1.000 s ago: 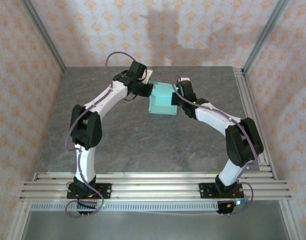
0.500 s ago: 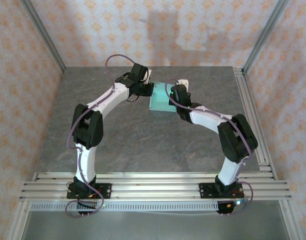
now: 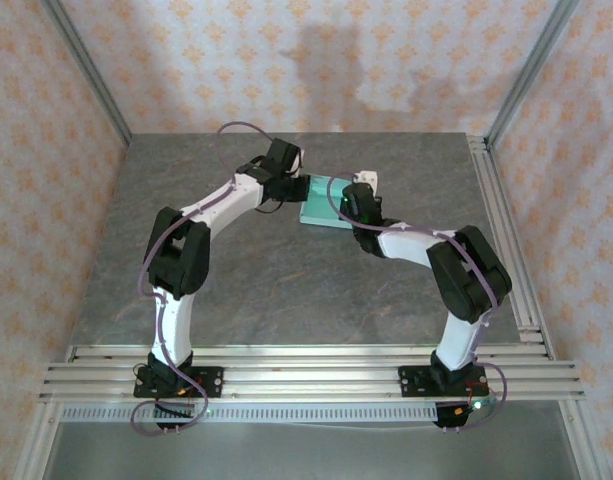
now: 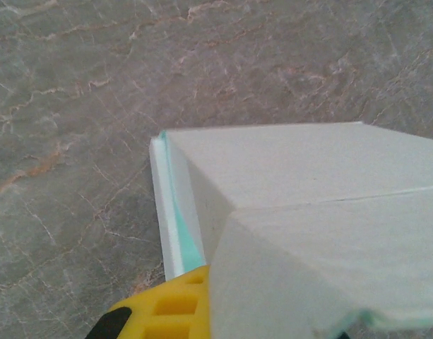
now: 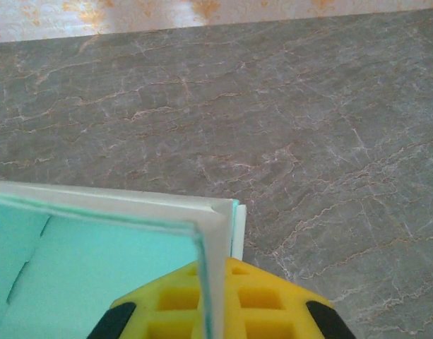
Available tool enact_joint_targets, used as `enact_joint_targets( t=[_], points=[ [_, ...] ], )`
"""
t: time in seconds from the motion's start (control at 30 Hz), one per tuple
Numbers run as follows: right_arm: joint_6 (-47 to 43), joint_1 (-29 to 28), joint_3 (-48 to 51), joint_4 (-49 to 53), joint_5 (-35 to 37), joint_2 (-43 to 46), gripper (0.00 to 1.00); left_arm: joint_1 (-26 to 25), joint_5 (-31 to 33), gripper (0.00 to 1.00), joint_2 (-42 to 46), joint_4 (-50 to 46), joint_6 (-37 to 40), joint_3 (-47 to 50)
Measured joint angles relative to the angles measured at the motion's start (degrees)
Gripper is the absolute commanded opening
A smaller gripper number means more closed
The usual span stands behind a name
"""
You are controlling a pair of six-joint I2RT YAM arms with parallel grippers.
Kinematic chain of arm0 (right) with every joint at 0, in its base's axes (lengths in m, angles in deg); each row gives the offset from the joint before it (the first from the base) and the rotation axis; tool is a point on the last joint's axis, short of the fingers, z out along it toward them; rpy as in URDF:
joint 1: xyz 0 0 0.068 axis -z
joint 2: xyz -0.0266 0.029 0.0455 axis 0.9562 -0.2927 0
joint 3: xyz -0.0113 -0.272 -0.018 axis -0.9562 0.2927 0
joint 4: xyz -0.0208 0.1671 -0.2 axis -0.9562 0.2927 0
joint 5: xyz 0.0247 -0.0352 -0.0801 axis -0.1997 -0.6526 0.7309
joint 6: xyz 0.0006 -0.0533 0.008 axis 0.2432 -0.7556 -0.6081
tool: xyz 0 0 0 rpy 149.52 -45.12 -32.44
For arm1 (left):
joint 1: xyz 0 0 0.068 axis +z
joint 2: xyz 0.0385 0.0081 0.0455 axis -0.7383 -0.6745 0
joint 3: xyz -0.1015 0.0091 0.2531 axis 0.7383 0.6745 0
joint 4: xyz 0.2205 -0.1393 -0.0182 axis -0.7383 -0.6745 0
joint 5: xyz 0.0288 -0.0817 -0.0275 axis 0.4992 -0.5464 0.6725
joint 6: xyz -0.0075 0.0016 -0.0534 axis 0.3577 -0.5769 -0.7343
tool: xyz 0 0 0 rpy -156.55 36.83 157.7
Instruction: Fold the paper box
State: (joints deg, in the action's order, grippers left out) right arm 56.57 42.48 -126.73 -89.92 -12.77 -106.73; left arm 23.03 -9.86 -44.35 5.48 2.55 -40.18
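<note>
Since the earlier frames, the right arm has come down a little and the paper box (image 3: 320, 203) sits lower and flatter, at upper centre of the top view, on or just above the worktop (image 3: 246, 280); which cannot be told. The box lies between both pincers. The left pincer (image 3: 294, 188) meets its left edge and appears pinched on the card, which covers a yellow finger (image 4: 159, 314). The right pincer (image 3: 341, 205) meets its right edge; a card edge crosses its yellow finger (image 5: 255, 296), and the pincer is closed.
</note>
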Motion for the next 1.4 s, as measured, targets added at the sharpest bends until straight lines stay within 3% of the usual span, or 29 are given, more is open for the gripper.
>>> enact_joint_targets(
  t=[0.3,0.57,0.67,0.77,0.87,1.0,1.23,1.4],
  points=[
    [-0.46,-0.63,4.70,-7.74,0.98,-0.63,0.00,-0.87,0.33,0.00,0.02,5.35,-2.14,4.72],
    [-0.37,-0.85,5.70,-8.48,0.96,-0.96,0.00,-1.97,1.07,0.00,0.28,6.75,-3.61,8.02],
    [-0.11,-0.85,5.70,-8.55,0.92,-0.96,0.15,-2.10,1.27,0.00,0.31,7.02,-3.63,8.15],
    [0.50,-0.96,5.88,-9.20,-0.39,-0.90,0.51,-2.12,1.27,0.00,0.31,7.06,-3.61,8.15],
    [0.20,-1.38,7.10,-9.94,-2.29,0.28,0.73,-2.51,1.27,0.00,0.31,7.04,-3.58,8.15],
    [-0.98,-1.73,10.84,-10.91,-4.35,4.96,0.82,-2.97,1.49,0.00,0.33,7.02,-3.56,8.15],
    [-1.31,-1.11,17.20,-11.50,-8.66,15.54,0.85,-3.19,1.70,0.00,0.33,6.97,-3.41,8.13],
    [-0.37,2.36,17.40,-9.33,-14.56,23.96,0.85,-3.21,1.92,0.08,0.33,6.84,-2.93,8.02]
  ],
)
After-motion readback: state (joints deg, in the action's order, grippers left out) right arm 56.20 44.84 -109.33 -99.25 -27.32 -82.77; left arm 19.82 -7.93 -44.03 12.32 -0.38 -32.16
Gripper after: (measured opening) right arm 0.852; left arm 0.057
